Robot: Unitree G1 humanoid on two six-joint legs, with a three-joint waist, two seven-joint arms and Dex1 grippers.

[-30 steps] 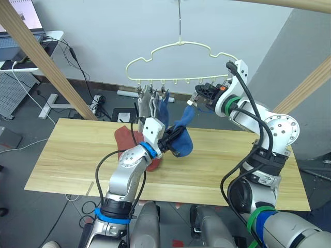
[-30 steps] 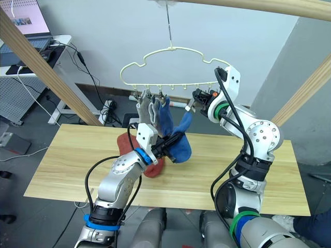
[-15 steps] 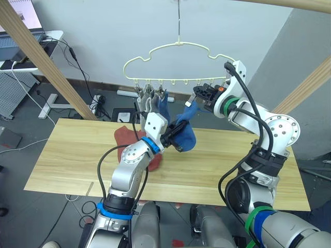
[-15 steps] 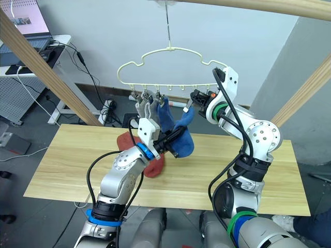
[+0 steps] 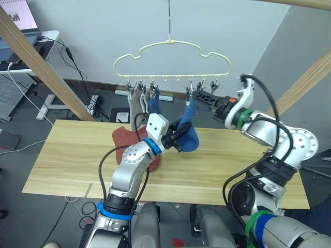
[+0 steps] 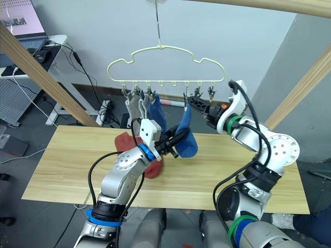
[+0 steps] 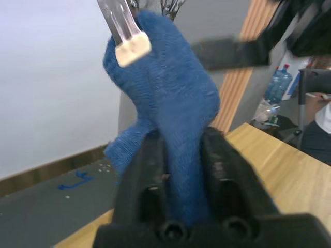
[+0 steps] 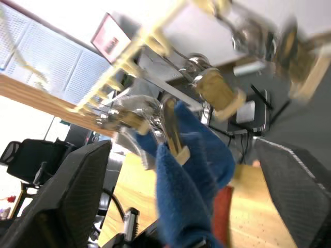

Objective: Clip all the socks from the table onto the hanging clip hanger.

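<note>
The pale-yellow clip hanger [image 5: 169, 41] hangs above the table [image 5: 67, 155]. Two grey socks [image 5: 135, 103] and a blue sock [image 5: 155, 101] hang from its left clips. Another blue sock [image 5: 187, 121] hangs from a clip near the middle. Its lower part lies between the parted fingers of my left gripper [image 5: 177, 138], as the left wrist view shows up close [image 7: 181, 155]. My right gripper [image 5: 200, 96] stands open just right of that clip, fingers spread wide. Red socks [image 5: 123, 137] lie on the table, partly hidden by my left arm.
Thick wooden poles slant up at the left [image 5: 41, 57] and right [image 5: 305, 82], with a cross pole on top [image 5: 300, 4]. A desk with a laptop [image 5: 20, 20] stands at the back left. Cables and a power strip [image 5: 98, 101] lie on the floor behind the table.
My right gripper has opened and drawn back to the right, leaving the blue sock on its clip. My left gripper's fingers have parted around the sock. The camera shifted slightly.
</note>
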